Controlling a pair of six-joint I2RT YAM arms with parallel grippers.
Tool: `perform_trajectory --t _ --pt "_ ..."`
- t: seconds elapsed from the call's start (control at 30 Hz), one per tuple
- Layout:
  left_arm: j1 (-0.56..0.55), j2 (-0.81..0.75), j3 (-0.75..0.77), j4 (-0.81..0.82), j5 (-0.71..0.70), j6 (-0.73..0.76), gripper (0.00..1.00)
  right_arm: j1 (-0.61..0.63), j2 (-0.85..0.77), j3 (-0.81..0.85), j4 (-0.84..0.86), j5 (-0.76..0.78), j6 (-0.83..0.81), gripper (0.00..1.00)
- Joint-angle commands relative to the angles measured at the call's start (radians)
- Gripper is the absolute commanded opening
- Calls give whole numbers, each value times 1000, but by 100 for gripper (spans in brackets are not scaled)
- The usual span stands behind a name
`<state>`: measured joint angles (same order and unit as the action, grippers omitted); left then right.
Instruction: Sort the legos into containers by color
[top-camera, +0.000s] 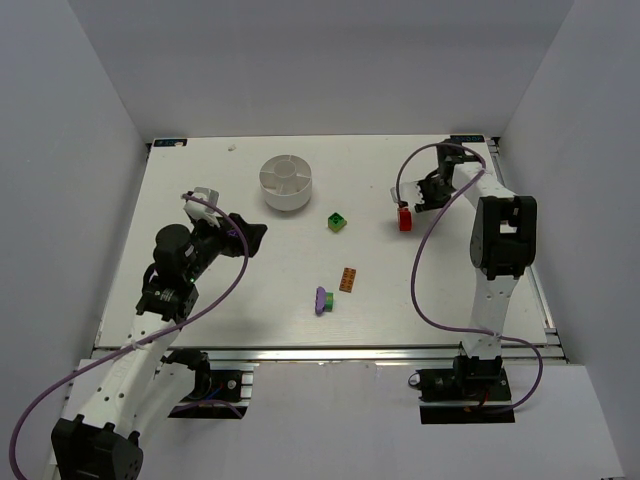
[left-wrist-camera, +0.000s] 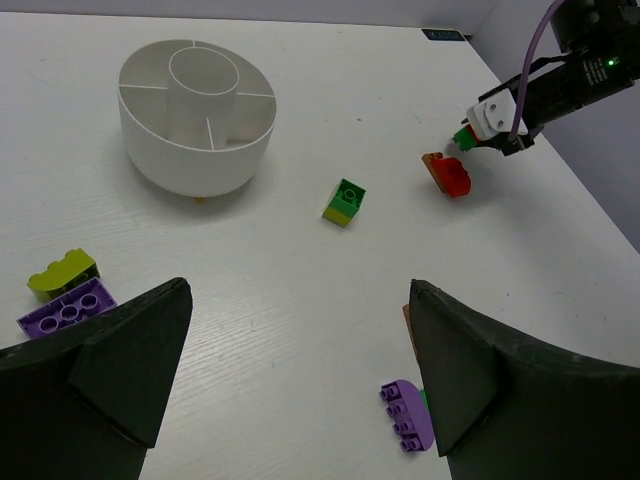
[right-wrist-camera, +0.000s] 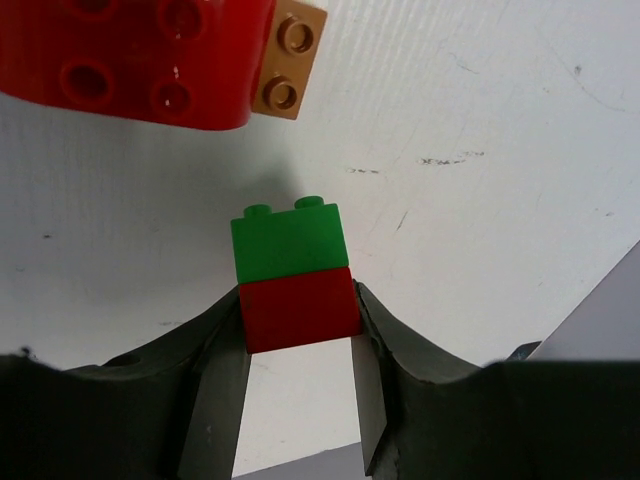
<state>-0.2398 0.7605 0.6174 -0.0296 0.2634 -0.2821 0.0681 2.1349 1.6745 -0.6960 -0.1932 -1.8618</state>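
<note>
My right gripper is shut on a small stack, with both fingers pressing the sides of the red lego that has a green lego joined to it. Just beyond it lies a larger red lego with an orange piece attached. The white dish with its containers stands at the back centre. A green-and-lime lego, an orange lego and a purple lego lie mid-table. My left gripper hangs open above the table with nothing between its fingers.
A lime-yellow lego and a purple lego lie beneath my left gripper. The right arm stands along the table's right edge, and grey walls close the table in on three sides.
</note>
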Motion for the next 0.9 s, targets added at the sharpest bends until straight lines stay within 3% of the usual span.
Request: perform_trajectory --t 0.0,0.17,0.27,0.33,0.5,0.57,0.67,0.73,0.87 --pt "-3 -13 31 10 23 -2 98 9 -27 56 30 -64 171 17" --pt "-4 -21 10 80 135 -17 95 10 -59 129 29 -173 492 0" --pt "-10 -21 -4 123 177 -38 89 19 -153 67 76 -258 627 0" --pt "-18 -9 -10 155 217 -60 86 36 -252 -28 175 -308 815 0" --pt "-42 39 -34 281 331 -144 72 87 -456 -145 188 -535 1135 0" --pt "-50 78 -41 342 362 -192 72 113 -528 -197 199 -606 1200 0" --pt "-64 159 -35 492 407 -387 79 173 -619 -283 279 -740 1383 0" --pt "-72 204 -4 559 405 -455 86 229 -661 -323 351 -768 1468 0" --pt "-110 359 91 635 447 -633 89 314 -789 -470 538 -743 1567 0"
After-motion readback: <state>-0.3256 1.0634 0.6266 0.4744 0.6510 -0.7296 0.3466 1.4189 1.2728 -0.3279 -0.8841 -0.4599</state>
